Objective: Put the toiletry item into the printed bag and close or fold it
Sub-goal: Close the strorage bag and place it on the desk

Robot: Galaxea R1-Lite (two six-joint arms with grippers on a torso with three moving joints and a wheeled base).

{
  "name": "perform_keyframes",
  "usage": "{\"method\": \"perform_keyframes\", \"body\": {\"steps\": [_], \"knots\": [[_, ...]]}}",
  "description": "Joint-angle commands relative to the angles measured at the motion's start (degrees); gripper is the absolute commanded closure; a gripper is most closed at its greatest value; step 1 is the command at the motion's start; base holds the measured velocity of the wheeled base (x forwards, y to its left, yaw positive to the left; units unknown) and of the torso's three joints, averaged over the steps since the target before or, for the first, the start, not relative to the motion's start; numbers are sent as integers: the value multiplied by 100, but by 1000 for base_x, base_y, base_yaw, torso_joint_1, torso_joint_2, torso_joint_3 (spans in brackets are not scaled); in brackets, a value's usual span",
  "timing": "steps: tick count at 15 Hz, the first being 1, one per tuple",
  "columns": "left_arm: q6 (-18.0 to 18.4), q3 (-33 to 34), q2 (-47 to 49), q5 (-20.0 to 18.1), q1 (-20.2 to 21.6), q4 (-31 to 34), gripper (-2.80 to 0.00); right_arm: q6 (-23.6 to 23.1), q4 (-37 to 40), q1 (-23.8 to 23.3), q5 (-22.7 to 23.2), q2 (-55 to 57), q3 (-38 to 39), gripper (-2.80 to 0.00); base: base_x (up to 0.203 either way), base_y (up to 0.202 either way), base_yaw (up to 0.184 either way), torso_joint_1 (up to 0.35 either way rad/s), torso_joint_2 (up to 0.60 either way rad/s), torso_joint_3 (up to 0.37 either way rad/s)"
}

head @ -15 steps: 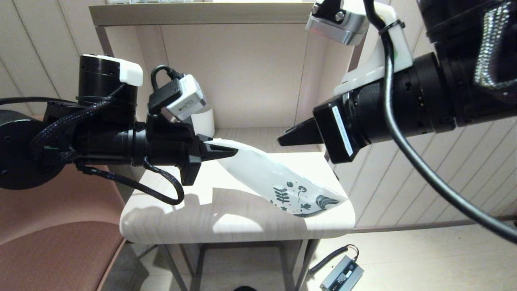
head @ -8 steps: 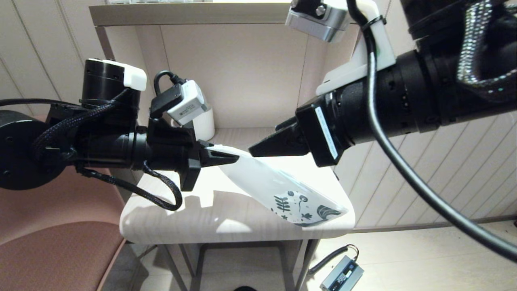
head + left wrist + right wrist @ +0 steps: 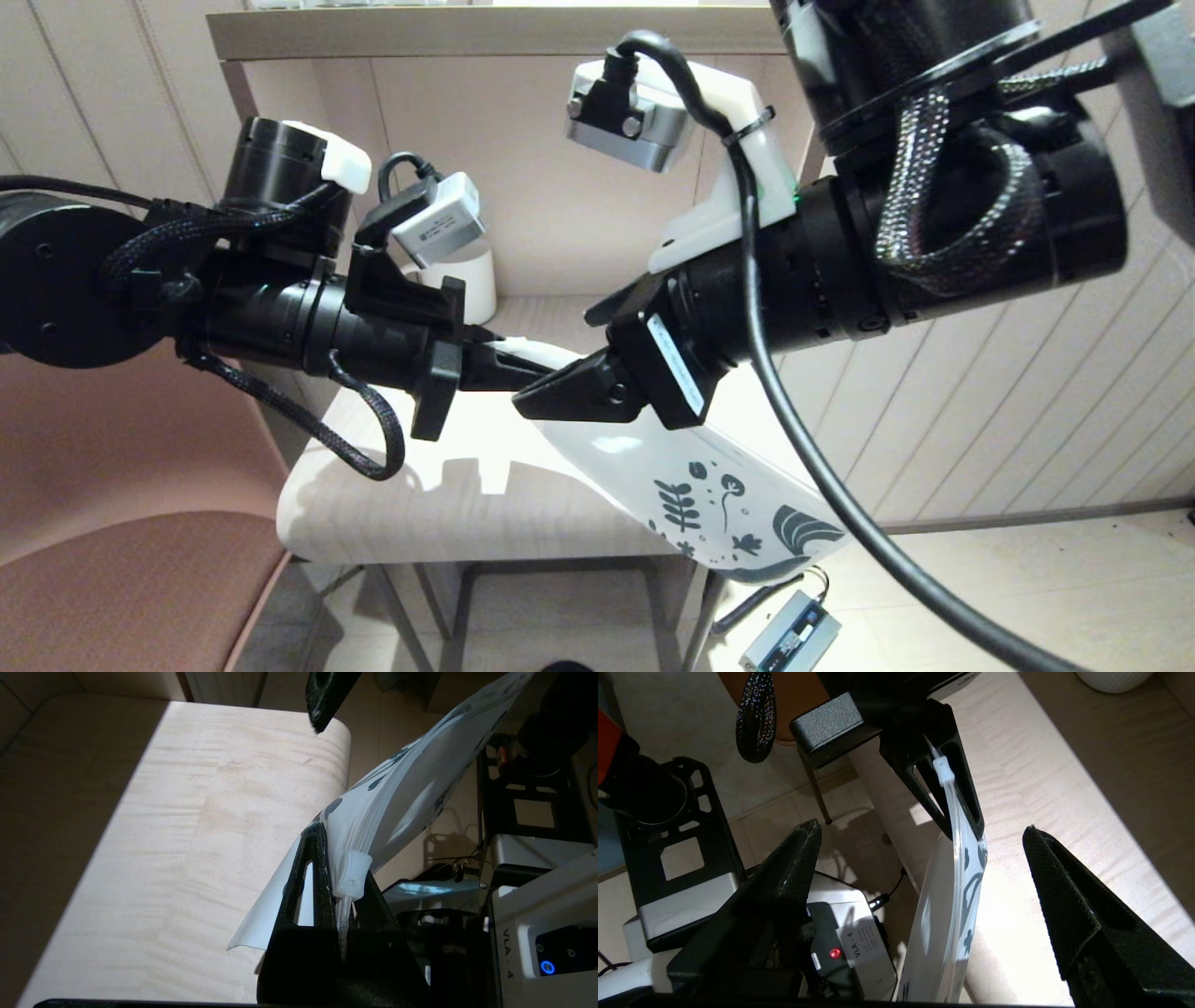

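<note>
The printed bag point(image 3: 738, 509) hangs at a slant over the table's front right corner, with its leaf-printed end lowest and past the edge. My left gripper point(image 3: 509, 366) is shut on the bag's top edge, beside the white zip slider point(image 3: 352, 876). My right gripper point(image 3: 534, 403) is open just right of the left one. Its two fingers point(image 3: 803, 854) stand wide on either side of the bag point(image 3: 943, 924) without touching it. The left gripper point(image 3: 343, 870) pinches the zip strip between its tips. No comb shows in any view.
A white ribbed mug point(image 3: 470, 280) stands at the back of the light wooden table point(image 3: 392, 509), under a shelf. A reddish chair seat point(image 3: 121, 579) is at the left. A grey box with a cable point(image 3: 789, 639) lies on the floor below.
The right arm has swung left and down until its open jaws straddle the bag near the top. The bag's printed end has slid lower, off the table's front edge.
</note>
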Motion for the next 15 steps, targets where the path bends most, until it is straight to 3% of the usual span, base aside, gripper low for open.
{"method": "perform_keyframes", "body": {"steps": [1, 15], "knots": [[29, -72, 97, -33, 1, 30, 0, -119, -251, -9, 6, 182, 47, -280, 0, 0, 0, 0, 0, 0], [55, -46, 158, -41, 1, 22, 0, -129, -332, -62, 5, 462, -152, -280, 0, 0, 0, 0, 0, 0]]}}
